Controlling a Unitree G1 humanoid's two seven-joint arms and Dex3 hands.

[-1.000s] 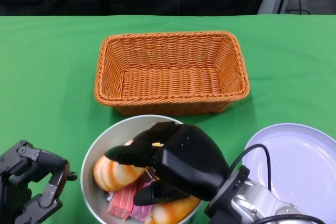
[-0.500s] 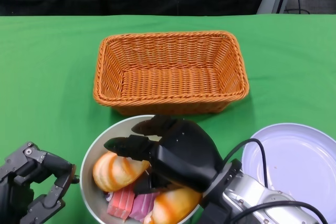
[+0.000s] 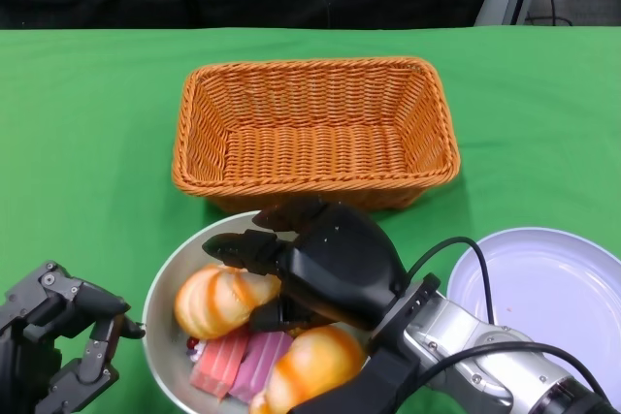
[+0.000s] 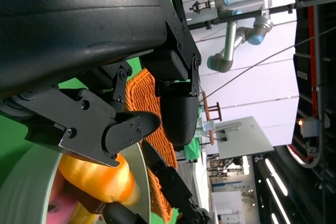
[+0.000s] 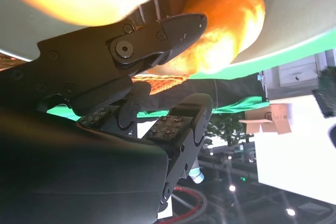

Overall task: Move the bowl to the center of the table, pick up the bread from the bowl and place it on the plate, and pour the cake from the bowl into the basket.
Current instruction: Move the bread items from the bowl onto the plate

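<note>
Now we see our right hand [image 3: 325, 269] inside the grey bowl [image 3: 167, 283] at the near edge of the green table [image 3: 87, 123], fingers spread over one bread roll [image 3: 218, 300]; whether they actually grip it we cannot tell. Another roll [image 3: 309, 366] and pink cake slices [image 3: 238, 361] lie beside it. Our left hand [image 3: 53, 336] rests just left of the bowl, fingers closed, holding nothing. Beyond stands the wicker basket [image 3: 315, 128]; the plate [image 3: 539, 288] sits right.

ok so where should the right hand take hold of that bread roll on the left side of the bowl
Probably across the middle of the bread roll, coming from above. It lies on its side, rounded top exposed, in the bowl. The right hand is already over it; the cake slices and bowl wall crowd its lower sides.
</note>
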